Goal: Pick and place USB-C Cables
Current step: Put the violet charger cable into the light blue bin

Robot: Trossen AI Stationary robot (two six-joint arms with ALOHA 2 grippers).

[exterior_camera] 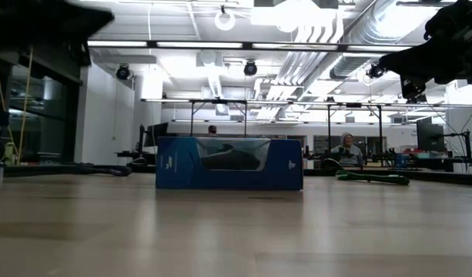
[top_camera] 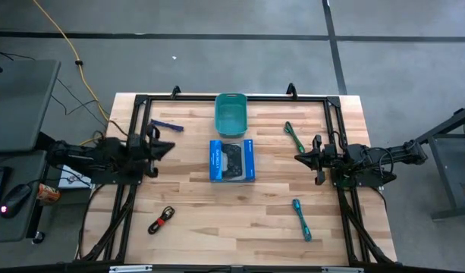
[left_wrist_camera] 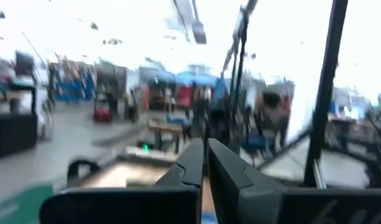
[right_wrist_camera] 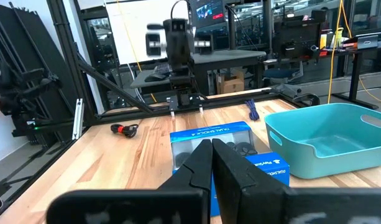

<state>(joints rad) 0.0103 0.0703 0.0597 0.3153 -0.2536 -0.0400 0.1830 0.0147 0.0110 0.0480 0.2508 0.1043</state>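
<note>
Four cable bundles lie flat on the table, none touched. The dark blue one (top_camera: 165, 124) lies far left, the green one (top_camera: 293, 137) far right, the teal one (top_camera: 302, 219) near right, and the black one with a red band (top_camera: 161, 221) near left. My left gripper (top_camera: 170, 147) hovers shut at the table's left side, between the dark blue and black bundles. My right gripper (top_camera: 299, 158) hovers shut at the right side, near the green bundle. The right wrist view shows the black bundle (right_wrist_camera: 124, 129) and the dark blue one (right_wrist_camera: 252, 111).
A blue box picturing a game controller (top_camera: 231, 160) stands mid-table, with a teal plastic bin (top_camera: 230, 114) just beyond it toward the far edge. A black metal frame (top_camera: 232, 97) runs around the table. A person (exterior_camera: 346, 148) sits in the room behind.
</note>
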